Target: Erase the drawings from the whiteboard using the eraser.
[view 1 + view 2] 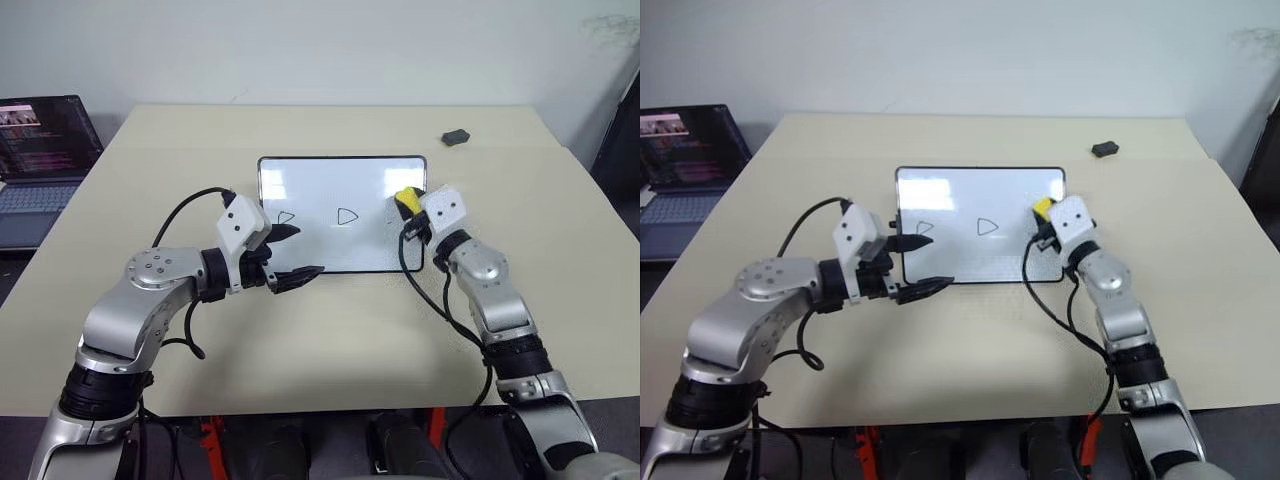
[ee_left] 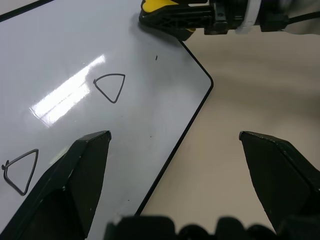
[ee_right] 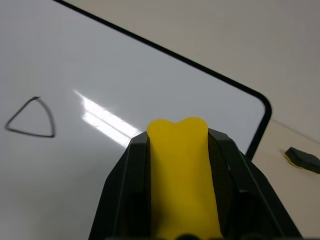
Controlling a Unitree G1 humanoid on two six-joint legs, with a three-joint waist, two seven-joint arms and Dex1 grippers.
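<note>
The whiteboard [image 1: 340,180] lies flat on the middle of the table. Two thin black triangle drawings [image 1: 287,217] [image 1: 347,216] show on it, one at its left and one at its centre. My right gripper [image 1: 410,207] is shut on the yellow eraser [image 1: 406,198] over the board's right part; the right wrist view shows the eraser [image 3: 182,170] between the black fingers, above bare white board, with one triangle [image 3: 32,120] off to the side. My left gripper [image 1: 300,253] is open at the board's near left corner, one finger over the board and one over the table.
A small dark grey lump [image 1: 456,137] lies on the table at the far right. An open laptop [image 1: 40,150] stands on a lower surface to the left. Bare beige tabletop [image 1: 330,330] surrounds the board.
</note>
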